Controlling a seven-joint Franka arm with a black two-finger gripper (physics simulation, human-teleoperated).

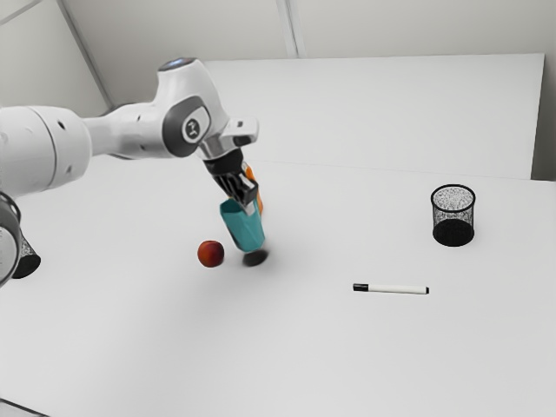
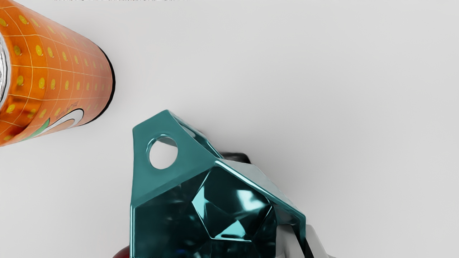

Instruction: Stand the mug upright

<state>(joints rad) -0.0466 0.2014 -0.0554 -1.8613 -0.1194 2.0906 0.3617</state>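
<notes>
My gripper (image 1: pixel 249 207) is nearly closed, pinching one side of the mug (image 1: pixel 243 229). The mug leans over the tabletop (image 1: pixel 304 347), nearer its far edge. Letting go while it leans could topple it; swinging wide could bump the apple (image 1: pixel 210 254) or orange can (image 2: pixel 61 75).

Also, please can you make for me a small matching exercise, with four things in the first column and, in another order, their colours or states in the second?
1. mug
2. drink can
3. marker
4. round fruit

A. lying flat on the table
B. red
C. tilted, held by the gripper
D. orange

Right pairs: 1-C, 2-D, 3-A, 4-B
</notes>
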